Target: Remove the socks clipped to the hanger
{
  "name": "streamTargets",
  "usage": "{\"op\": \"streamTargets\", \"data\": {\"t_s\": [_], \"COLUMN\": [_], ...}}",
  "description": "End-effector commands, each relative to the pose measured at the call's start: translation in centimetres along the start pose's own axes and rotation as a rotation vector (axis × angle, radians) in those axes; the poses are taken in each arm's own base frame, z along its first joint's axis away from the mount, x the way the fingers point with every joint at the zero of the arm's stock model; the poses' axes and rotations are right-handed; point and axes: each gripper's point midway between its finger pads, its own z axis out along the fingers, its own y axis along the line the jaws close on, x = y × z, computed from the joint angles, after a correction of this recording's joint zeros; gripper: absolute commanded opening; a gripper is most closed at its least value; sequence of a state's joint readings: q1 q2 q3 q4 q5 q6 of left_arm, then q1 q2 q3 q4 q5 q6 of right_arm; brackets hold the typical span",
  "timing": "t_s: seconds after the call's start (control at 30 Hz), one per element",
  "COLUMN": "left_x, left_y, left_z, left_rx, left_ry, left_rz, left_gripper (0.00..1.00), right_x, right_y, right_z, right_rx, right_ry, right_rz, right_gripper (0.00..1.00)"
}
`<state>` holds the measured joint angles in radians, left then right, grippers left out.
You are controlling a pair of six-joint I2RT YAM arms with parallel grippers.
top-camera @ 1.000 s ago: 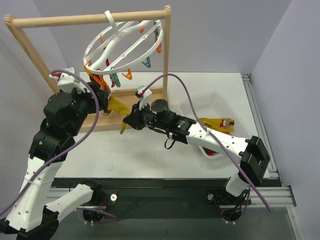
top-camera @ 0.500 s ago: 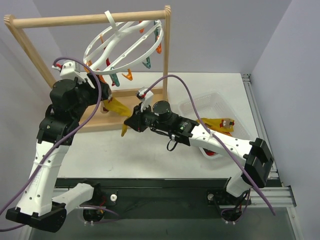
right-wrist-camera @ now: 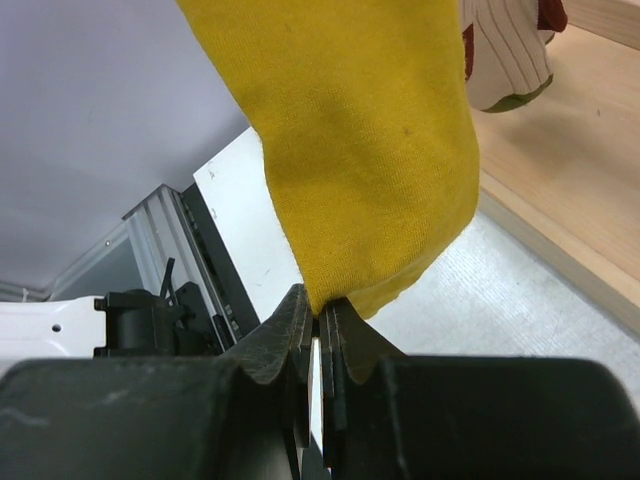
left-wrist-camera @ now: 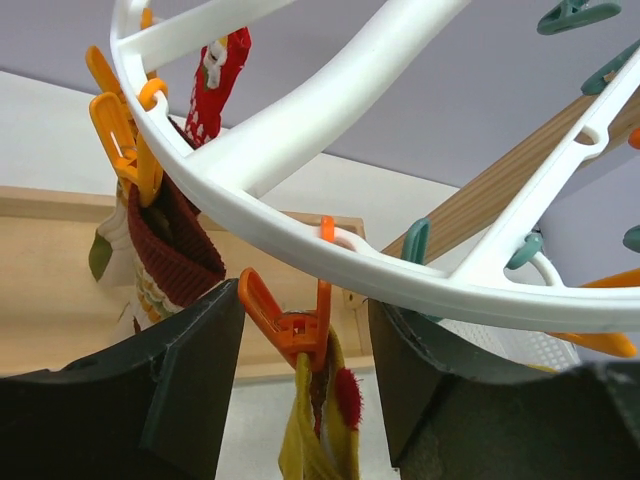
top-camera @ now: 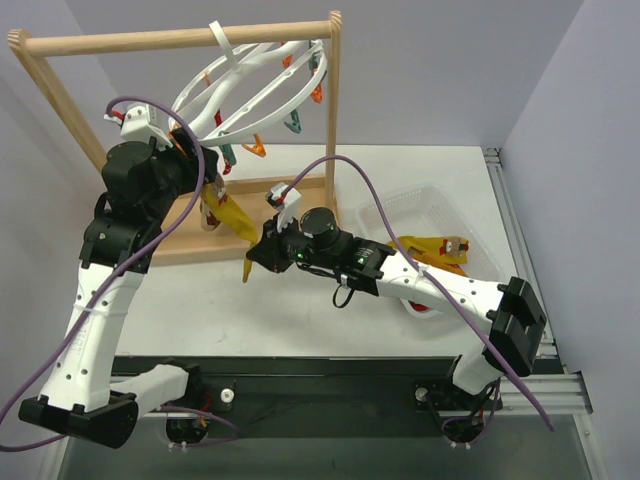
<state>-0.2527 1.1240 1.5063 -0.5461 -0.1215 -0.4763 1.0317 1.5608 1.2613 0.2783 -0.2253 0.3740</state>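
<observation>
One limp, mustard-yellow sock [right-wrist-camera: 370, 150]

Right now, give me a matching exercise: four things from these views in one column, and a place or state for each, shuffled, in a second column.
Column one
1. mustard sock
2. left tool
3. basket
4. hanger

Column two
A. hangs from the wooden rack
B. sits on the table, socks inside
C. open, straddling an orange clip
D. pinched at its lower end by the shut right tool

Pairs: 1-D, 2-C, 3-B, 4-A
</observation>
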Motion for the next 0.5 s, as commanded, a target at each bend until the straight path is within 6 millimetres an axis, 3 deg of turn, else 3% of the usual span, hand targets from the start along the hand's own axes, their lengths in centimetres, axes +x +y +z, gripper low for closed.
{"op": "streamTargets", "data": {"t_s": [0.0,0.17,0.37,0.47], "left_x": [-3.5,-3.4,-3.2,-2.9], "left_y": [-1.4,-1.7,-2.0,-1.8], "left_z": [-0.1,0.1,-0.1,-0.2], "left_rx": [0.051,0.066,0.089,0.084], "left_ry": [-0.107,-0.104,-0.098,-0.090], "left_rz": [-0.025,-0.027,-0.016,0.001], "left_gripper": [0.60,0.45,0.09,0.00], "right_x": [-3.0,-2.7,-2.5,-2.1], "right_y": [1.8,1.6,0.7,0.0], "right_z": [-1.3,-2.0,-3.4,-4.4], "right_rx": [-0.035,-0.019,0.025,0.060], "right_ry": [-0.076,-0.080,-0.096,-0.097], "right_rz": [-0.013,-0.016,-0.009,-0.005], "right_gripper": [0.00,0.00,0.00,0.00]}}
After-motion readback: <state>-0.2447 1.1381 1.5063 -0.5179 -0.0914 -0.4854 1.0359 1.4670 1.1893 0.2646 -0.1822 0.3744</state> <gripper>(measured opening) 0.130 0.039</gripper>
